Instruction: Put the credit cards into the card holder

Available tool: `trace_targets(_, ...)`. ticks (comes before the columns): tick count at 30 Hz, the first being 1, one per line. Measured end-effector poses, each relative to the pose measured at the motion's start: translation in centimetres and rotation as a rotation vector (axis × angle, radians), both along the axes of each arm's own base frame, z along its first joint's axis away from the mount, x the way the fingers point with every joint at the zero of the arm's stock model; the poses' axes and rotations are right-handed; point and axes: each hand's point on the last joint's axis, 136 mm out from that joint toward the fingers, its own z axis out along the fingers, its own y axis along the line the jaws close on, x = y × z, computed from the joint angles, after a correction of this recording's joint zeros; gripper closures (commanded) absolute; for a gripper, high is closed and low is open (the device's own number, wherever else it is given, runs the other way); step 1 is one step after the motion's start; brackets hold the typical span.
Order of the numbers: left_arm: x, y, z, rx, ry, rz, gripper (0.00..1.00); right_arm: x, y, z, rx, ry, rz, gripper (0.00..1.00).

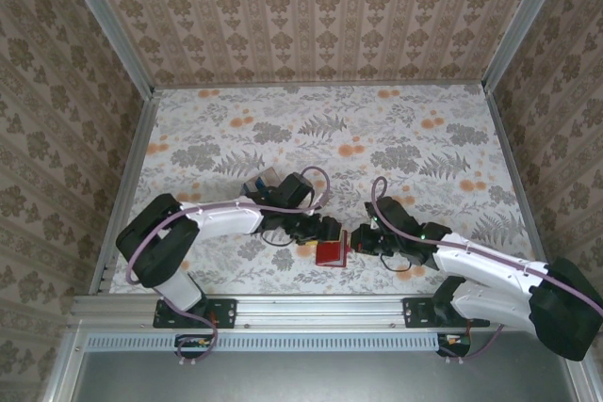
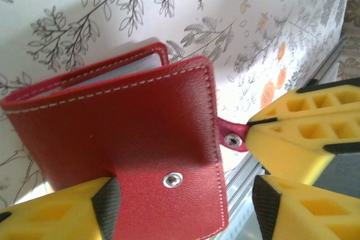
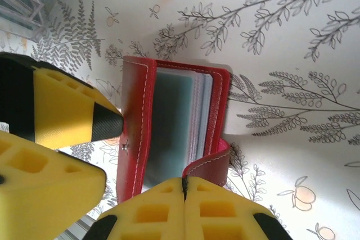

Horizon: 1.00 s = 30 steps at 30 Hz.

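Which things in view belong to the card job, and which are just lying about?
Job:
red card holder, partly open
left gripper, open, holder just beyond its fingertips
right gripper, shut on the holder's clasp flap
small grey-blue stack behind the left arm, probably the credit cards

Not the job:
floral table cover
metal rail at the near edge
arm cables

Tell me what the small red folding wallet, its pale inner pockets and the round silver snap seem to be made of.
Red folding wallet: leather or faux leather, hard to tell which; fine grain, soft sheen, pale stitching along the edges.
Inner pockets: probably thin translucent plastic, layered sheets with a teal tint.
Snap: likely metal, by its silver glint.
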Motion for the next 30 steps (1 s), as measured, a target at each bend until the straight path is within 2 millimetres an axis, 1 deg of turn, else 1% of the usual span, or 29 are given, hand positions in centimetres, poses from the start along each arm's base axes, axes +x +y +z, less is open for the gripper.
trace_targets(3, 0.3, -0.2, 0.4, -0.014, -0.015, 0.006, 0.30, -0.1, 0.0, 0.0, 0.004, 0.008, 0.005, 1.00)
trace_targets(6, 0.5, 0.6, 1.0, -0.023, -0.041, 0.025, 0.33, -0.2, 0.4, 0.3, 0.014, 0.014, 0.022, 1.00)
trace_targets(11, 1.4, 2.8, 2.2, -0.014, -0.108, 0.053, 0.56, 0.2, 1.3, 1.7, 0.028, 0.004, 0.054, 1.00)
trace_targets(13, 1.4, 3.1, 1.9, 0.004, -0.130, 0.038, 0.61, 0.4, 1.5, 2.2, 0.025, -0.002, 0.065, 1.00)
trace_targets(15, 0.9, 3.3, 1.0, 0.039, -0.140, 0.008, 0.68, 0.7, 1.8, 2.5, 0.024, -0.005, 0.071, 1.00)
trace_targets(16, 0.6, 3.2, 0.6, 0.051, -0.141, -0.011, 0.68, 0.8, 1.9, 2.7, 0.025, -0.006, 0.074, 1.00)
trace_targets(17, 0.5, 2.9, 0.3, 0.055, -0.145, -0.028, 0.68, 0.9, 2.0, 2.8, 0.024, -0.006, 0.075, 1.00)
trace_targets(18, 0.5, 2.6, 0.2, 0.051, -0.149, -0.037, 0.66, 0.9, 2.0, 2.8, 0.023, -0.005, 0.076, 1.00)
trace_targets(19, 0.5, 2.2, 0.2, 0.040, -0.155, -0.046, 0.59, 0.9, 2.0, 2.7, 0.020, -0.003, 0.077, 1.00)
trace_targets(20, 0.5, 1.8, 0.3, 0.028, -0.161, -0.052, 0.55, 0.8, 2.0, 2.5, 0.016, 0.003, 0.077, 1.00)
trace_targets(23, 0.7, 1.1, 0.2, 0.002, -0.168, -0.058, 0.45, 0.7, 1.9, 2.3, 0.011, 0.013, 0.079, 1.00)
trace_targets(27, 0.8, 0.2, -0.1, -0.031, -0.154, -0.064, 0.37, 0.7, 1.9, 1.9, 0.026, 0.030, 0.075, 1.00)
trace_targets(30, 0.8, 0.0, 0.1, -0.044, -0.149, -0.065, 0.36, 0.5, 1.4, 1.0, 0.029, 0.056, 0.062, 1.00)
